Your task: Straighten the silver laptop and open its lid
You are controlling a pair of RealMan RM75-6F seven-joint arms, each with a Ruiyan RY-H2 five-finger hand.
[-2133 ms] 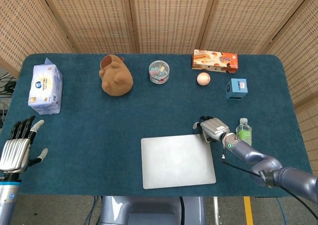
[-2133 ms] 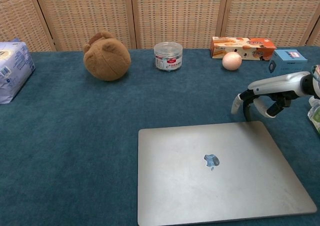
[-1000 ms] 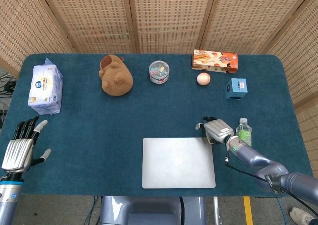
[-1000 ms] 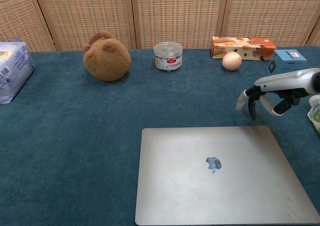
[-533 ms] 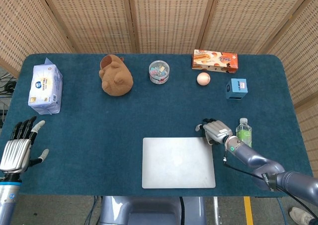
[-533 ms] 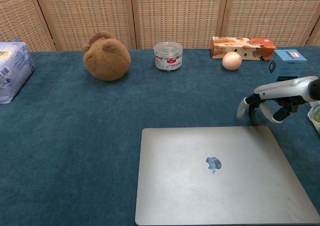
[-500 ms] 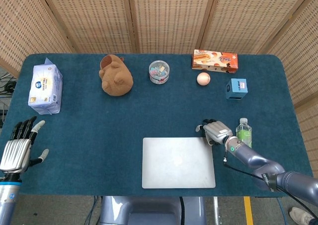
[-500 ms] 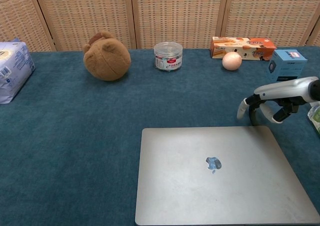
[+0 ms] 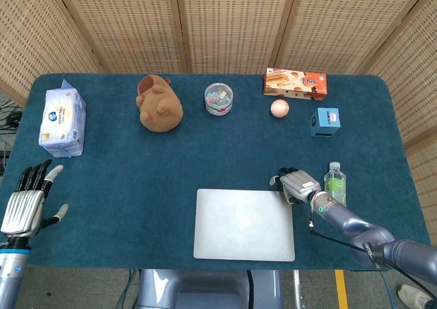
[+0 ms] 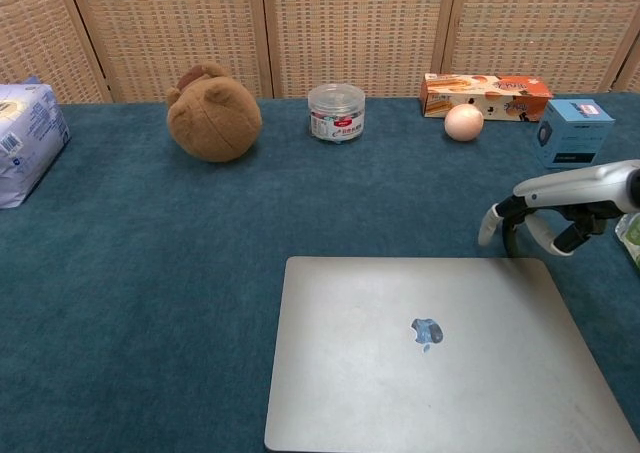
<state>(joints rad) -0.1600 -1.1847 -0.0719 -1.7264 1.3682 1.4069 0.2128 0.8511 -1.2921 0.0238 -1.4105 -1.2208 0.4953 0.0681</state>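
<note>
we cannot tell whether the right hand (image 10: 560, 213), fingers curled down at the far right corner of the silver laptop (image 9: 244, 225), touches it. the lid is closed, long axis lying left-right, square to the near table edge. our left hand (image 9: 24, 203) hangs spread, holding nothing.

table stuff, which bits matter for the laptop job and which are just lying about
In the job:
silver laptop, lid shut
right robot hand, at its far right corner

Lying about:
tissue pack
brown plush toy
clip jar
snack box
egg
blue box
bottle
</note>
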